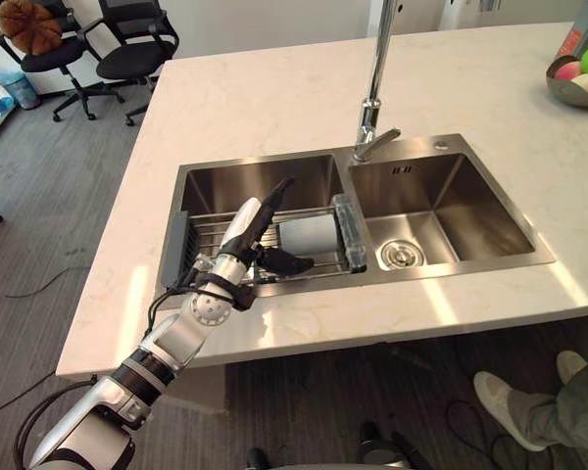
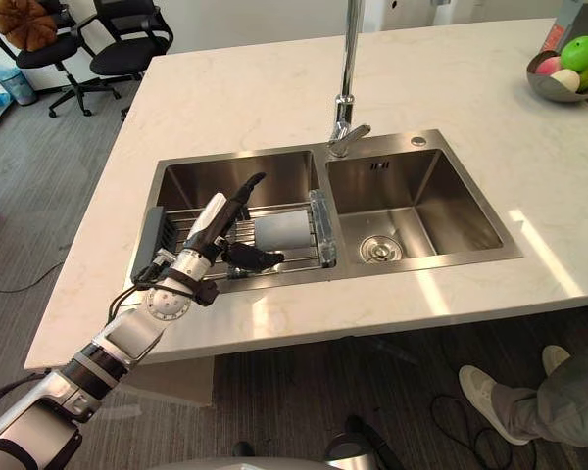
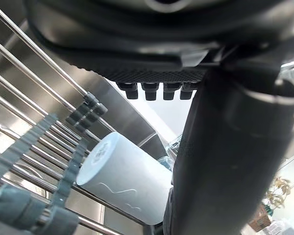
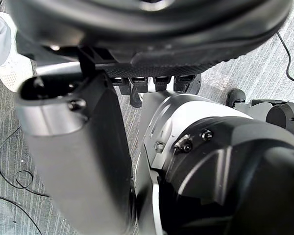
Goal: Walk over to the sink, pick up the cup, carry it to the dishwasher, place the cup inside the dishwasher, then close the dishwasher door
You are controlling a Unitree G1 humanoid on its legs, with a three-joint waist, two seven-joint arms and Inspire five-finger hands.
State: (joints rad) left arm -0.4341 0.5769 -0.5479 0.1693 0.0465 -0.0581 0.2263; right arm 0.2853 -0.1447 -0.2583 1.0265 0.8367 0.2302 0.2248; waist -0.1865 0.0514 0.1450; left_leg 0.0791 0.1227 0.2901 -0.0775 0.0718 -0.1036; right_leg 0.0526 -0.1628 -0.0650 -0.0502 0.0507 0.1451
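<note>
The cup [image 1: 309, 235] lies on its side on the wire rack [image 1: 208, 235] across the left basin of the sink [image 1: 441, 196]. The left hand [image 1: 250, 227] hovers over the rack just beside the cup, fingers [image 1: 274, 194] straight, thumb [image 1: 286, 261] extended toward the cup, grasping nothing. The faucet [image 1: 377, 88] stands behind the basins on the counter [image 1: 274, 98]. The right hand [image 4: 152, 29] hangs above the floor; whether it is closed cannot be told.

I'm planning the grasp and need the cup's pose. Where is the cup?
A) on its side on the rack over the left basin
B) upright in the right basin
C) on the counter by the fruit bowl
A: the cup lies on its side on the wire rack across the left basin, beside the open left hand.
</note>
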